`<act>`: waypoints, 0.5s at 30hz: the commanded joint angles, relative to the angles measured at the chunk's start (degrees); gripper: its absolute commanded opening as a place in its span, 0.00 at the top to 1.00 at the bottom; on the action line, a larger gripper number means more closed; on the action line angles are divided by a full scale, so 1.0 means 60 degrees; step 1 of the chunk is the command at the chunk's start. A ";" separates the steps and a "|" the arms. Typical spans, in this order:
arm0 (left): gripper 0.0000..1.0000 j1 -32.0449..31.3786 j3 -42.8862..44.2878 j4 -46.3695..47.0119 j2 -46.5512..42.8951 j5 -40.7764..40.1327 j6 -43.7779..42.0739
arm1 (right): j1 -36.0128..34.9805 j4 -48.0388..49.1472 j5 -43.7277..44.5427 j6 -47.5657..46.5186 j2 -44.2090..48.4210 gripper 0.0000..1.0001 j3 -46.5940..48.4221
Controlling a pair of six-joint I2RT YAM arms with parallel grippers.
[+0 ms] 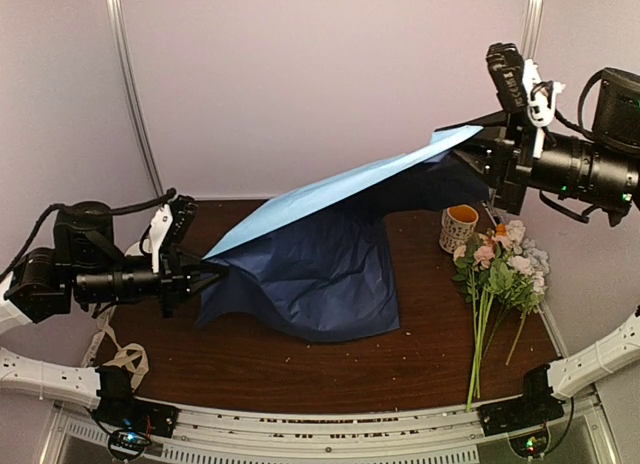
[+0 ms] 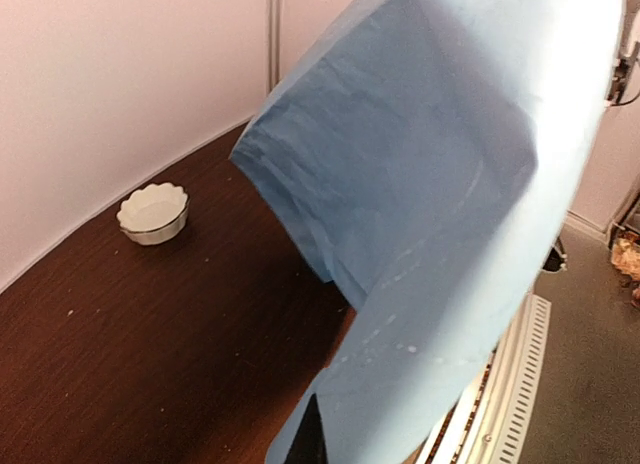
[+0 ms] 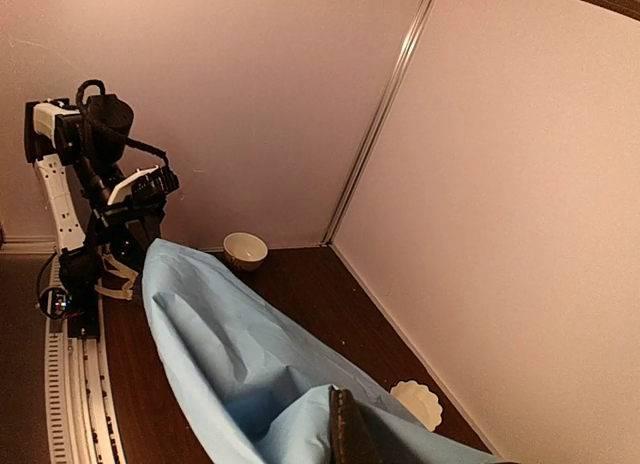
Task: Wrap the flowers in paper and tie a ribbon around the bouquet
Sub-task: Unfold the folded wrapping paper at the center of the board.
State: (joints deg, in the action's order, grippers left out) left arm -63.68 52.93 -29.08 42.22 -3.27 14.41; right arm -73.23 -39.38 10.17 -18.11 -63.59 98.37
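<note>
Spanning the surface, the paper hung stretched between 2 hands, probably for spreading flat: the right hand clenched its raised corner, the left hand its low one. The flowers lay clear at right, the ribbon near the left base.

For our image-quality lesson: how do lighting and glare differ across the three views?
Top external: even light, and the paper shows dark on its shaded underside. Left wrist: the paper glares to white at the upper right. Right wrist: dim overall, with a reddish cast.
</note>
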 commanded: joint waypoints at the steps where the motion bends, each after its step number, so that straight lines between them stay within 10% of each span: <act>1: 1.00 -0.0767 0.0948 -0.0647 0.0492 0.0643 -0.0327 | 0.0003 -0.0473 -0.0592 -0.0120 0.0851 1.00 0.0486; 7: 0.99 -0.1500 0.2125 -0.1651 0.1200 0.0603 -0.0946 | 0.0005 -0.0708 -0.0576 -0.0070 0.0534 1.00 0.0951; 10: 0.32 -0.1501 0.2380 -0.1961 0.0892 -0.0442 -0.1171 | 0.0009 -0.0752 -0.0040 -0.0194 -0.0377 1.00 0.1523; 15: 0.02 -0.1499 0.2798 -0.1992 -0.0068 -0.1478 -0.1560 | 0.0003 -0.0872 0.1800 -0.0376 -0.1896 1.00 0.2624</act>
State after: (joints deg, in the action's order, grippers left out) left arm -72.71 65.98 -40.51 46.33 -5.34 8.40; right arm -73.23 -43.77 12.01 -19.27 -68.47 110.89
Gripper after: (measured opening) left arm 0.932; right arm 0.010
